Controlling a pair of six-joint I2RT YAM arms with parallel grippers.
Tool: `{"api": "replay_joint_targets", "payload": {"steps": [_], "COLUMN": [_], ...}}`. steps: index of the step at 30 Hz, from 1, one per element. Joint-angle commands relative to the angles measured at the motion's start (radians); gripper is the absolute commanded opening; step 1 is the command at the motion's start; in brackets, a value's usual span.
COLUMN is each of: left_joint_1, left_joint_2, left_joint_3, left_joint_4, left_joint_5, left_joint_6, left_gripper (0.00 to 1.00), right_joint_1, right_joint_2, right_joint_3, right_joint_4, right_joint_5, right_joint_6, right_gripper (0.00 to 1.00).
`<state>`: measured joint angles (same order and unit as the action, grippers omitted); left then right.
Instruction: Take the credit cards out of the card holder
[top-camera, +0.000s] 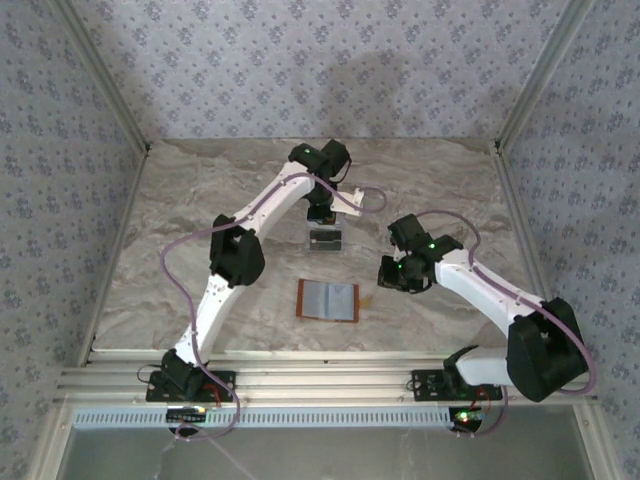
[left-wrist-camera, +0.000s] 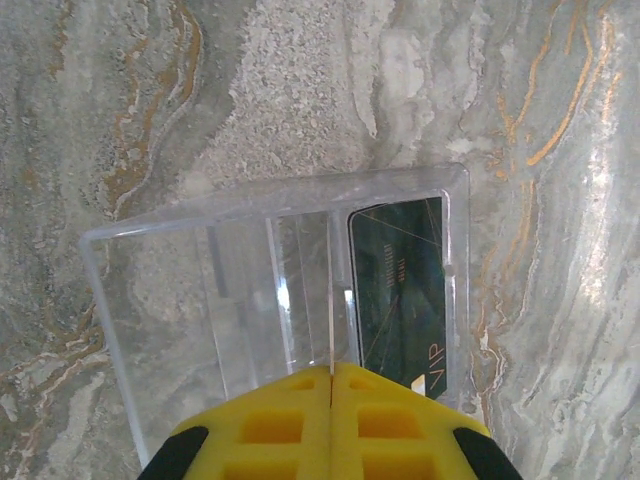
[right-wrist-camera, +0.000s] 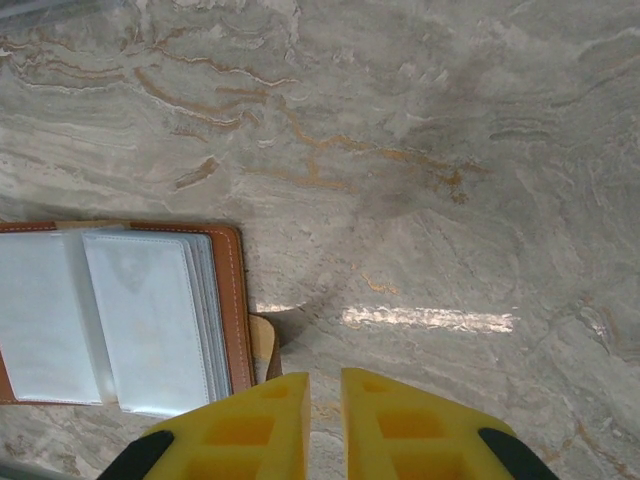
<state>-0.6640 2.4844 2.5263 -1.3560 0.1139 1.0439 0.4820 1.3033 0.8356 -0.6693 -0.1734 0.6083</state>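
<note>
The card holder (top-camera: 328, 300) lies open on the marble table, its clear grey-blue sleeves (right-wrist-camera: 150, 320) facing up and its side tab (right-wrist-camera: 262, 345) sticking out to the right. My left gripper (left-wrist-camera: 331, 368) is shut on a thin pale credit card (left-wrist-camera: 330, 310), seen edge-on and standing upright over a clear plastic tray (left-wrist-camera: 180, 300). A dark credit card (left-wrist-camera: 400, 290) marked VIP lies flat in the tray's near part. My right gripper (right-wrist-camera: 325, 375) hovers just right of the holder's tab, its jaws a narrow gap apart with nothing between them.
The clear tray (top-camera: 326, 240) sits beyond the card holder near the table's middle, under the left arm's wrist (top-camera: 320, 205). Patterned walls close in the table on three sides. Bare marble (right-wrist-camera: 450, 200) stretches to the right of the card holder.
</note>
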Motion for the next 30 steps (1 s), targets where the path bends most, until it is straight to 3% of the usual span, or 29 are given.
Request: {"api": "replay_joint_targets", "payload": {"steps": [1,14,21,30], "left_joint_1": [-0.011,-0.039,-0.043,-0.046], "left_joint_2": [0.019,0.026,0.038,0.034], "left_joint_3": [0.047,0.046,0.048,0.066], "left_joint_4": [-0.095,-0.134,-0.059,0.018], "left_joint_5": [0.014,0.011,-0.055,-0.102], "left_joint_6": [0.015,0.014,0.002,0.001], "left_gripper": [0.00,0.00,0.25,0.32], "right_joint_1": [-0.006,-0.002,0.000,0.003], "right_joint_2": [0.017,0.040,0.037,0.025], "right_joint_3": [-0.001,0.015,0.015,0.013], "right_joint_4": [0.012,0.022,0.014,0.010], "right_joint_5": [-0.011,-0.020,-0.021,-0.017], "right_joint_6": [-0.021,-0.021,-0.022,-0.016], "right_gripper": [0.18,0.18,0.18,0.18]}}
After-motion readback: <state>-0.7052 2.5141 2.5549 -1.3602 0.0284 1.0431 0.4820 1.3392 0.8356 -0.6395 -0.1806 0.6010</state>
